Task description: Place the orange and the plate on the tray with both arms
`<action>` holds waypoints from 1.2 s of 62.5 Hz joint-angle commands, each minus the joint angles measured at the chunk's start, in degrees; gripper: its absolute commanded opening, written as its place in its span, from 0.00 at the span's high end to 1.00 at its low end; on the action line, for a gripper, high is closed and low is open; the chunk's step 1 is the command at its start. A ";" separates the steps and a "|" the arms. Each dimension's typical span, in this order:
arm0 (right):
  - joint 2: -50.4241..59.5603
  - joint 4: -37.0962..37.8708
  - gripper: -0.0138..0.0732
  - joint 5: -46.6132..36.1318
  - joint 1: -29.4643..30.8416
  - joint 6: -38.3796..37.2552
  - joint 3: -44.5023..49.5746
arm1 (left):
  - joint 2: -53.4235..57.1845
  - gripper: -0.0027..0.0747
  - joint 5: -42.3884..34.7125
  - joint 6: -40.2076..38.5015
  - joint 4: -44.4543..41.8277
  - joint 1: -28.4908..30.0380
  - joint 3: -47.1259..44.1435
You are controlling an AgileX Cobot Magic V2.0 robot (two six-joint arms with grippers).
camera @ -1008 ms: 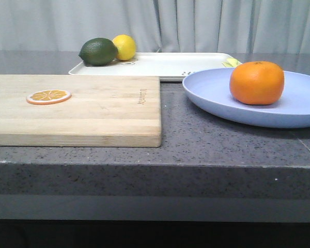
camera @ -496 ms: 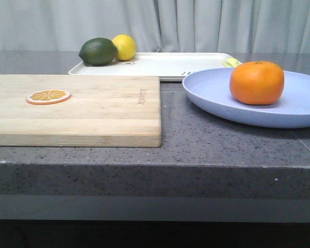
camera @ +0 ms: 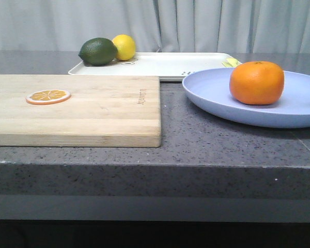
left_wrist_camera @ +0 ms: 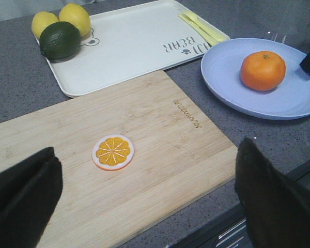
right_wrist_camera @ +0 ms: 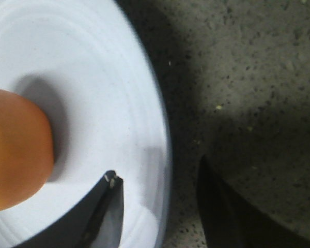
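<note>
The orange [camera: 257, 82] sits on the lavender-blue plate [camera: 217, 95] at the right of the counter; the left wrist view shows both too, orange [left_wrist_camera: 262, 71] and plate [left_wrist_camera: 222, 77]. The white tray [camera: 165, 64] lies behind them, also seen in the left wrist view [left_wrist_camera: 134, 46]. My right gripper [right_wrist_camera: 160, 206] is open and straddles the plate's rim [right_wrist_camera: 163, 150]: one finger [right_wrist_camera: 101, 212] over the plate, the other [right_wrist_camera: 222, 212] over the counter, with the orange [right_wrist_camera: 15, 150] beside it. My left gripper [left_wrist_camera: 144, 206] is open and empty above the cutting board's near edge.
A wooden cutting board [camera: 103, 111] with an orange slice [camera: 48, 96] lies at the left. A green avocado [camera: 98, 51] and two lemons [camera: 125, 46] sit at the tray's left end, and a yellow-green utensil [left_wrist_camera: 201, 28] at its right end. The counter's front edge [camera: 155, 165] is near.
A dark tip of my right gripper has come into the front view's right edge by the plate. The orange, plate and tray have not moved.
</note>
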State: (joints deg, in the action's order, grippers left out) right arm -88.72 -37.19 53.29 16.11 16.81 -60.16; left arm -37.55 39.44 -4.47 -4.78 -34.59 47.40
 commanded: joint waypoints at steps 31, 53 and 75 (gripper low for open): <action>1.72 -2.62 0.91 -0.40 0.23 0.63 -1.90 | -0.04 0.11 -4.09 -0.31 -0.20 0.25 1.48; 1.72 -5.23 0.98 -0.43 0.23 -2.63 -1.90 | -0.04 0.11 -4.09 -0.31 -0.20 0.25 1.48; 1.72 -10.92 0.98 1.04 -0.46 -2.87 -2.85 | -0.04 0.11 -4.09 -0.31 -0.20 0.25 1.48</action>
State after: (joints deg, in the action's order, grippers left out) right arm -89.10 -41.52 53.67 16.11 14.34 -60.46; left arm -37.55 39.44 -4.47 -4.90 -34.59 47.40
